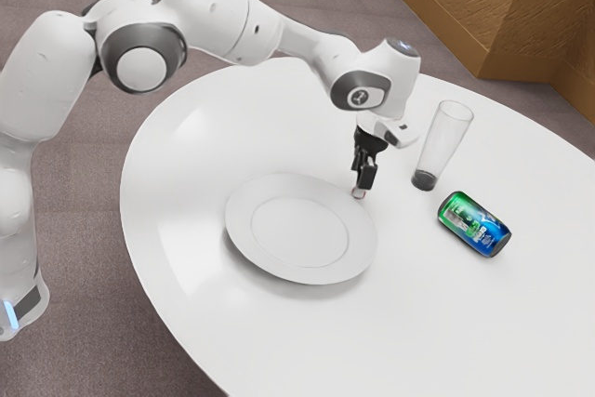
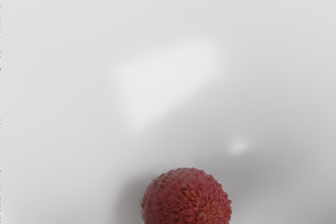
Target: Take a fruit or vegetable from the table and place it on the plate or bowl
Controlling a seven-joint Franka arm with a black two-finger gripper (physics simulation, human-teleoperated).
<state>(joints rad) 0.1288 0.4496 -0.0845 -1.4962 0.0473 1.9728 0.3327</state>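
Our gripper (image 1: 361,190) hangs straight down from the white arm (image 1: 260,30), which reaches in from the exterior view's left. Its tips are down at the tabletop. From this side we cannot tell how far open it is, or whether it has hold of anything.

In the exterior view we count one round white table (image 1: 186,155), one white plate (image 1: 244,230), one clear glass (image 1: 442,148), one green and blue can (image 1: 475,224) and one lychee (image 1: 359,195). The lychee is a small reddish spot right at the gripper's tips, on the table just outside the plate's rim on the exterior view's right. It is not on the plate.

The plate lies flat near the middle of the table, its face plain white. The glass stands upright with a dark base, near the gripper toward the exterior view's right. The can lies on its side, apart from both plate and glass and closer to the camera.

Bare tabletop runs between the plate and the can, and a wide band of it circles the plate out to the table's curved edge.

In the wrist view we see one lychee (image 2: 186,196), dark red with a bumpy skin, close under the hand. It sits on smooth white surface (image 2: 79,51) with a soft shadow beside it and open white all around.
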